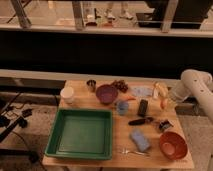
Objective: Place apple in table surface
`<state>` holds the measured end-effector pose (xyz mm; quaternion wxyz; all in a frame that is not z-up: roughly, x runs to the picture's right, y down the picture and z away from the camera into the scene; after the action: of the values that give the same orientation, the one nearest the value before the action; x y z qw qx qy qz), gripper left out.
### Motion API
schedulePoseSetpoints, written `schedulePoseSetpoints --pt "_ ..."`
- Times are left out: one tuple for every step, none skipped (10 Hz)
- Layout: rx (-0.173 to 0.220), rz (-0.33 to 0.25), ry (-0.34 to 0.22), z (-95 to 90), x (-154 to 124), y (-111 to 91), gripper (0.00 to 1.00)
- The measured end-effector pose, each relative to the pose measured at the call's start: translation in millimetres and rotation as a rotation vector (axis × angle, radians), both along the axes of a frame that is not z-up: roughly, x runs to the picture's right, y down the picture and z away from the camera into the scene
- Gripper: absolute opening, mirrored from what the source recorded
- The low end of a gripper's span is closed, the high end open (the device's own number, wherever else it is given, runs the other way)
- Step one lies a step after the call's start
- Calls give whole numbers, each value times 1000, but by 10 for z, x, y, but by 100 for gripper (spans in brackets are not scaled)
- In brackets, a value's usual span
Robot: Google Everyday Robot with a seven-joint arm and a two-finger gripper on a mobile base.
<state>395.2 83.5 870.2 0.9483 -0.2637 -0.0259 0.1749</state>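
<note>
From the one camera view, the arm reaches in over the table's far right corner, well to the right of the green tray and beyond it. The gripper sits at the arm's end, low over the wood. I cannot tell whether the claw is spread or pinching.

A small yellow-orange shape right at the tip is what I take for the apple. I can't say if it is carried or already resting on the table surface.

My read is that I'm at the set-down. I'd bring it straight down onto bare planks, since that corner is crowded. A black block lies just tray-side of the tip, and the purple bowl is further toward the tray's far edge.

The table edge is close on the side away from the tray, and a round fruit will probably roll. So I'd let go only once its weight is on the wood, then lift straight up without brushing it.
</note>
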Motion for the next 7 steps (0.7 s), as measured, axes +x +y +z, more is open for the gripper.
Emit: schedulePoseSetpoints --pt "-9 -18 -3 97 -55 51 37" --pt "-17 -35 -3 181 -96 103 37" --pt "-26 -50 -6 264 -145 157 37" --pt "-33 -62 -4 305 -156 184 37" --pt "-42 -71 -3 347 -162 215 37" --pt "-45 -76 0 368 -156 227 37" --pt "-52 -82 2 388 -161 240 37"
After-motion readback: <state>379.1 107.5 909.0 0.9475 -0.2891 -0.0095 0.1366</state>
